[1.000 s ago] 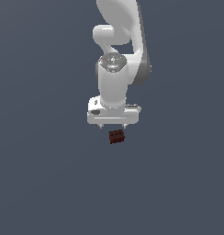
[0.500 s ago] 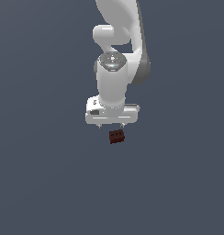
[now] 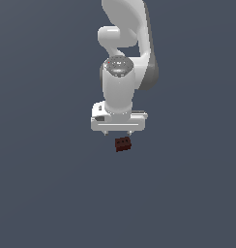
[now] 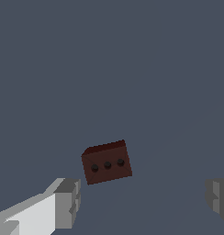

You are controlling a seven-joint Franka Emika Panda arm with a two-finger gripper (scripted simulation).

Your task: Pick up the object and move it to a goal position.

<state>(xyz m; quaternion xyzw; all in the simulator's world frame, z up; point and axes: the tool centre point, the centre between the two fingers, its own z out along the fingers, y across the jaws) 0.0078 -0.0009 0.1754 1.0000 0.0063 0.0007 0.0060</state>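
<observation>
Status: pick not yet made. We judge the task to be in its approach stage; the grasp, the lift and the carry to the goal all remain. No goal marker shows in either view, so we cannot say where the goal lies.

Gripper (image 3: 118,131): jaws spread wide and holding nothing. In the wrist view the two fingertips (image 4: 68,202) stand well apart, with a gap much broader than the block.

Object (image 4: 106,162): a small dark red-brown block (image 3: 123,144) lying on the plain grey surface (image 3: 52,193), three dark round holes in a row on the face turned to the wrist camera. It sits slightly skewed relative to the line between the fingers.

Relative position: in the exterior view the block appears just below the gripper and a little toward that view's right, apart from it. In the wrist view it falls between the two fingers but beyond their tips, touching neither. We judge that a descent is still needed before closing.
</observation>
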